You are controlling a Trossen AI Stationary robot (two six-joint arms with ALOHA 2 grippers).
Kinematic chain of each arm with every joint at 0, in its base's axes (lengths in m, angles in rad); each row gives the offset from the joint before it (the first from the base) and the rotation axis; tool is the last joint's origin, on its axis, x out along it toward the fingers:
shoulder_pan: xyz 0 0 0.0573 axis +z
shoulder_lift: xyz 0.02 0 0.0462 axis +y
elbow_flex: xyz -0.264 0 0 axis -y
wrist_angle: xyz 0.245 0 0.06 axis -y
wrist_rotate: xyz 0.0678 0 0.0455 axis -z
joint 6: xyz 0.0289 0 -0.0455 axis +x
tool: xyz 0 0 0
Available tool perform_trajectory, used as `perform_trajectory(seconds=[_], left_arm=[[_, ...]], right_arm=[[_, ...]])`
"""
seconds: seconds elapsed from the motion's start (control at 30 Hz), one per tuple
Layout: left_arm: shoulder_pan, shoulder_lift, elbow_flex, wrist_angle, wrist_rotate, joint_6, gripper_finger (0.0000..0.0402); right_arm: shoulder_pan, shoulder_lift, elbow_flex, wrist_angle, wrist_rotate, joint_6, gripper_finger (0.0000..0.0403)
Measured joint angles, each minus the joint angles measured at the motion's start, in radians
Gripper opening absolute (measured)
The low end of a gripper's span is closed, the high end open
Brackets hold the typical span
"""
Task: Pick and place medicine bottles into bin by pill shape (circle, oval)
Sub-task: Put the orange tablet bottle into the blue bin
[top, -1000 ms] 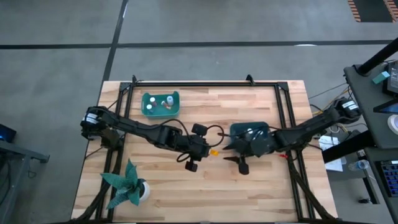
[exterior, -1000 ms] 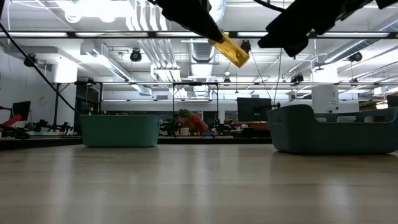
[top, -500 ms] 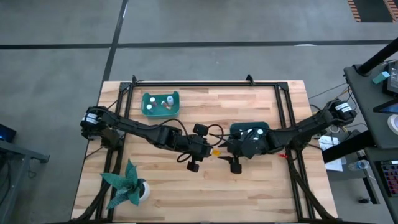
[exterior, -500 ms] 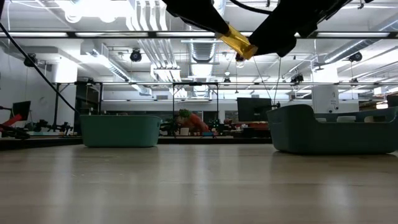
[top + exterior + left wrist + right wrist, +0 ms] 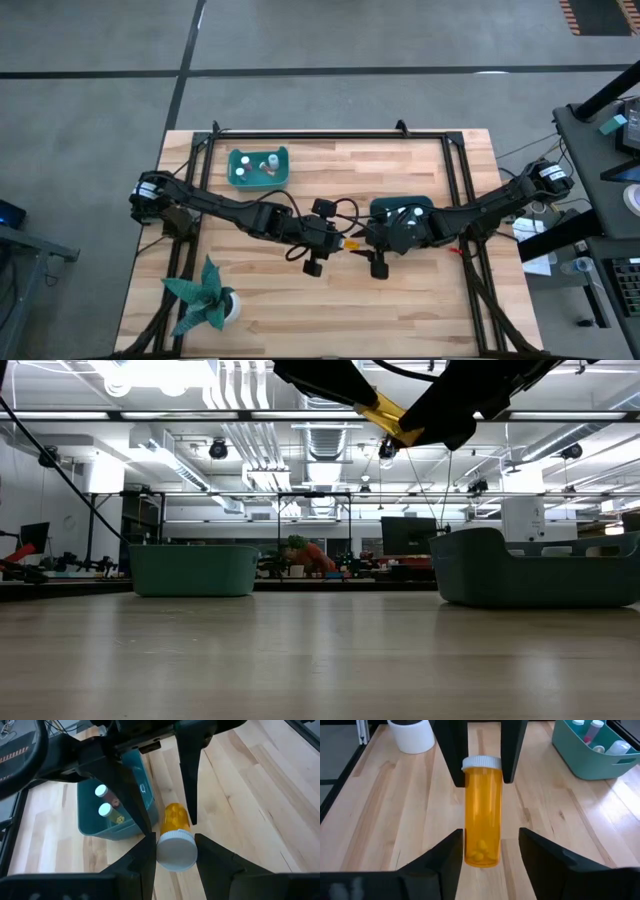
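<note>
While the amber bottle (image 5: 346, 243) hangs mid-frame above the table, it's a handoff between two arms.

Going left to right: left gripper (image 5: 175, 851) pinches the white cap end, and the right gripper (image 5: 482, 851) has fingers spread on either side of the bottle's base, not visibly squeezing yet. I'd close the right one firmly before the left lets go, then carry it to the right bin (image 5: 402, 208) or the upper-left bin (image 5: 238, 172), depending on pill shape.
</note>
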Motion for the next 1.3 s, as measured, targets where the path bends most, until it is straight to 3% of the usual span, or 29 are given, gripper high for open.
perform_trajectory(seconds=[0.47, 0.77, 0.97, 1.3], left_arm=[[0.0, 0.0, 0.0, 0.017, -0.001, 0.006, 0.0121], [0.0, -0.018, 0.0, 0.014, 0.001, 0.032, 0.0185], [-0.001, -0.088, -0.044, 0.039, 0.001, 0.033, 0.0196], [0.0, -0.192, -0.306, 0.471, 0.002, 0.024, 0.0196]], right_arm=[[0.0, 0.0, -0.001, 0.0, -0.003, -0.016, 0.0097], [0.0, -0.006, -0.007, -0.017, -0.002, -0.031, 0.0108], [0.013, -0.056, -0.065, -0.009, 0.001, -0.012, 0.0099], [0.057, -0.139, -0.267, 0.366, 0.078, -0.074, 0.0101]])
